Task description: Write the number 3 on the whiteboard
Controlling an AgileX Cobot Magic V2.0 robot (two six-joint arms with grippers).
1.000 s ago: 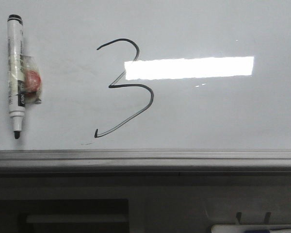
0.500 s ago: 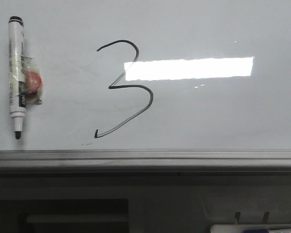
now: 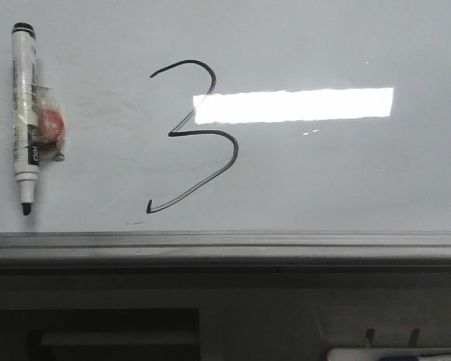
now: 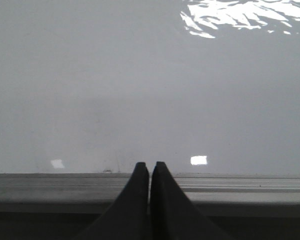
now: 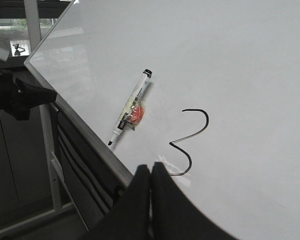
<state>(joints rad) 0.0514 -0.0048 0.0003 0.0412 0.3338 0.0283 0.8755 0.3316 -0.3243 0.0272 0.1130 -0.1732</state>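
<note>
- the number 3 (image 3: 195, 137) looks finished, sitting on the left-middle of the whiteboard (image 3: 346, 180), its top curve running into the bright light reflection (image 3: 293, 105) and its tail ending just above the bottom rail (image 3: 225, 244)
- marker (image 3: 24, 116) is stuck to the board well left of the numeral, tip down, uncapped as far as I can see, with a taped-on red blob (image 3: 51, 126) (magnet maybe?) beside it
- left gripper (image 4: 150, 167) is clenched with nothing in it, tips by the rail over a blank patch of board
- right gripper (image 5: 151, 170) is also pinched closed and empty, and from its wrist cam it sits right in front of the 3's tail
- so my worry: fresh ink smears easily, and any swing of that right arm across the board could wipe the tail
- also, the marker could slide or drop if the arm bumps it, and the bare tip could leave a stray mark
</note>
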